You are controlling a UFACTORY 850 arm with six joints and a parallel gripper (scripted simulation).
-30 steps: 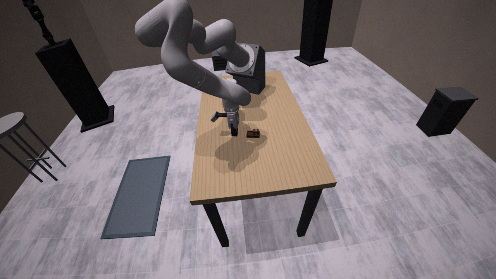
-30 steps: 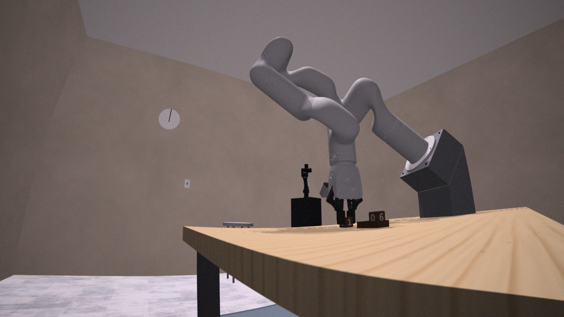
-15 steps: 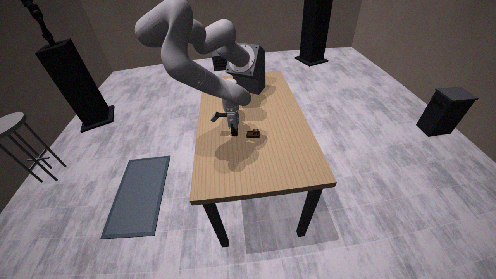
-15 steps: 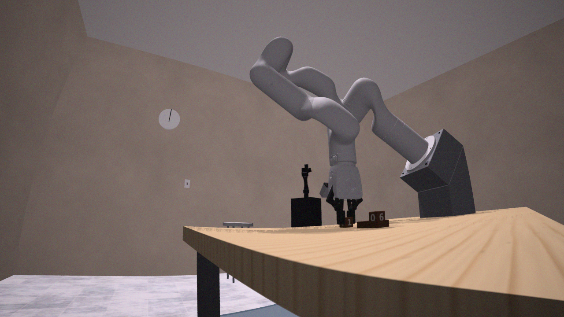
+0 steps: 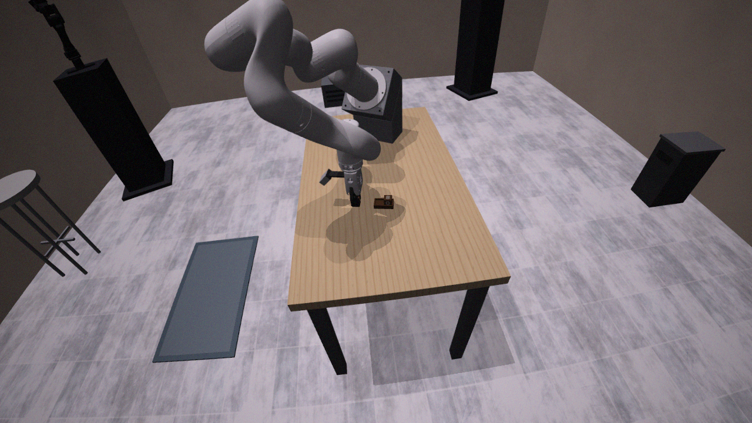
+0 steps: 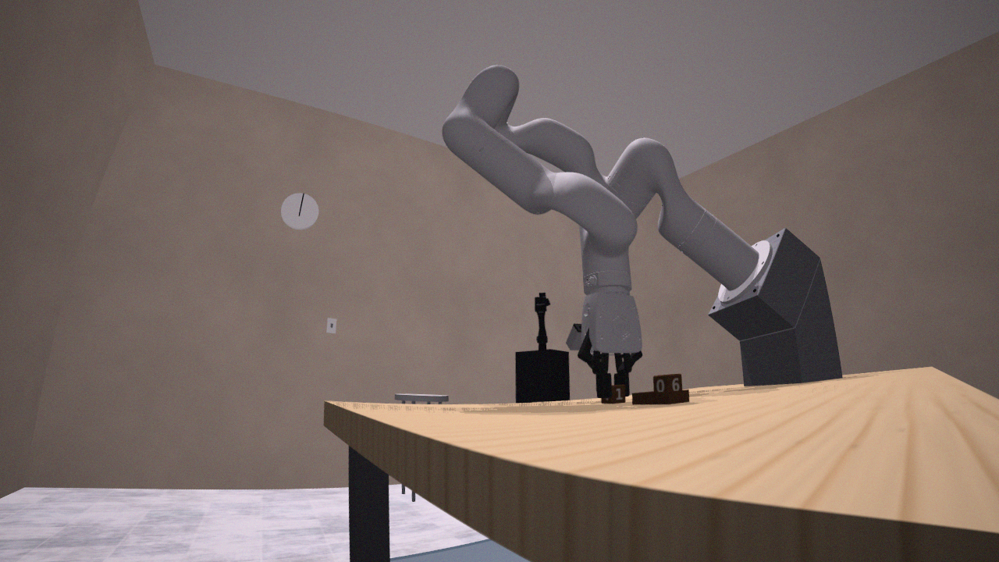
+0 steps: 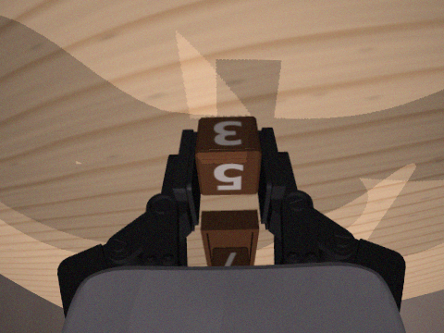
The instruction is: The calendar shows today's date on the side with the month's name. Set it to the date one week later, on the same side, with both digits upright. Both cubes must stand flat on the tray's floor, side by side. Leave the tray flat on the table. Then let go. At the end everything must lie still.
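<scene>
The gripper (image 6: 612,388) grips a brown digit cube (image 6: 615,394) at the table (image 6: 698,447), the tray (image 6: 659,397) with its remaining cube (image 6: 666,383) just beside.

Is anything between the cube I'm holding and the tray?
Nothing visible does. The jaws hold the cube right beside the tray, with only a gap of table between them. The tray's end nearest the cube, beside the block showing 0 6, looks unoccupied.

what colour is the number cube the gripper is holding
Dark brown with white digits; the number cube shows best in the wrist view, clamped in the gripper.
</scene>
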